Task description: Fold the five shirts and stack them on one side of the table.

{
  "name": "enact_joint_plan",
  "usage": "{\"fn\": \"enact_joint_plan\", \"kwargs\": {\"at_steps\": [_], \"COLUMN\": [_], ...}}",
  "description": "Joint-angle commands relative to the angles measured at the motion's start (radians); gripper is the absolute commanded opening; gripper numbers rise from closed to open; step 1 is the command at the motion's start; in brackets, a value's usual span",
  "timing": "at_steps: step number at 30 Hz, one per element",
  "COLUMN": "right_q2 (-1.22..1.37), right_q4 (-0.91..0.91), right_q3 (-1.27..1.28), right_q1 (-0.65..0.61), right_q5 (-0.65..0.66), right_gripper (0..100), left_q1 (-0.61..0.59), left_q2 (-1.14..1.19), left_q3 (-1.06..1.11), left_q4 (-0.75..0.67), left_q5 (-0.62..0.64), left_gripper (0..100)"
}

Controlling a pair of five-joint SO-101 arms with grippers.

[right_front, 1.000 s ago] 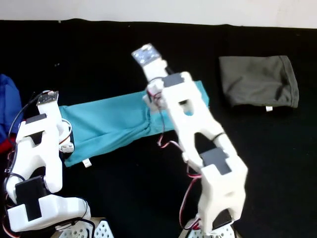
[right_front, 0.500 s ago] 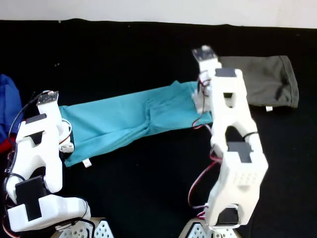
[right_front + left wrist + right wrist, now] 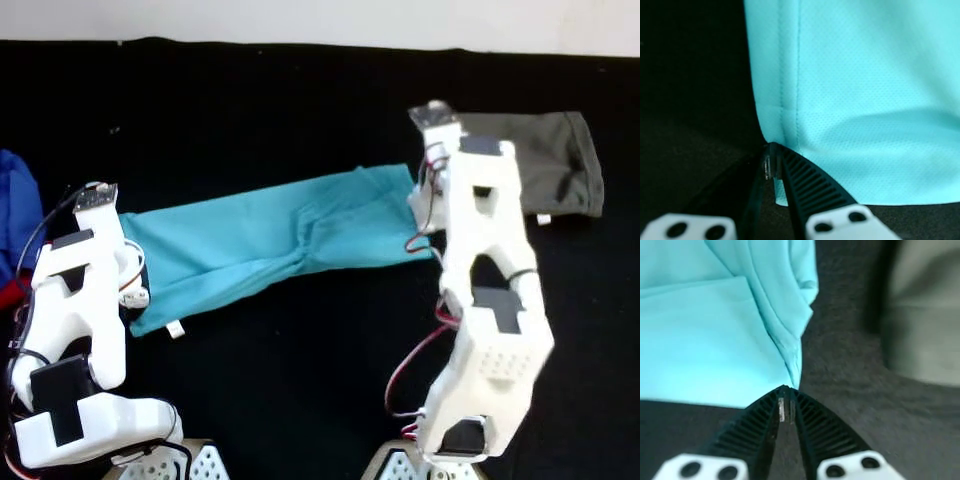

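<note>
Teal shirt (image 3: 250, 240) lies stretched across the middle of the table (image 3: 300, 100), left gripper (image 3: 772, 161) and right gripper (image 3: 785, 401) each clamped on an end; even, gentle tension should flatten it before folding.

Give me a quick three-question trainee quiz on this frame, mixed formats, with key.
1. Short answer: does the grey shirt touch the teal shirt?
2. True or false: the left gripper is open.
3. Multiple choice: the right gripper is shut on A) the grey shirt, B) the teal shirt's edge, C) nothing.

Key
1. No. The right wrist view shows bare table between them.
2. False. It is shut on a corner of the teal shirt.
3. B.
</note>
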Motion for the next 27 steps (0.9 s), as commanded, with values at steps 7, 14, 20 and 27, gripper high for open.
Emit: {"fn": "enact_joint_plan", "kwargs": {"at_steps": [7,14,20,27], "right_q2": [-0.529,-0.822,-1.007,-1.116], "right_q4": [0.13,-0.18,-0.432,-0.654], "right_q3": [0.173,0.84,1.242,1.523], "right_q1": [0.073,0.081,0.143,0.165], "right_q5": [0.006,0.005,0.005,0.005], "right_gripper": [0.5,0.5,0.9,0.9], "left_q1": [-0.015,-0.015,-0.012,-0.001], "left_q2": [-0.004,-0.004,-0.004,-0.004], "left_q3": [-0.001,-0.001,-0.001,-0.018], "left_q4": [-0.029,-0.029,-0.029,-0.023], "left_q5": [0.008,0.008,0.008,0.008], "left_gripper": [1,1,1,1]}}
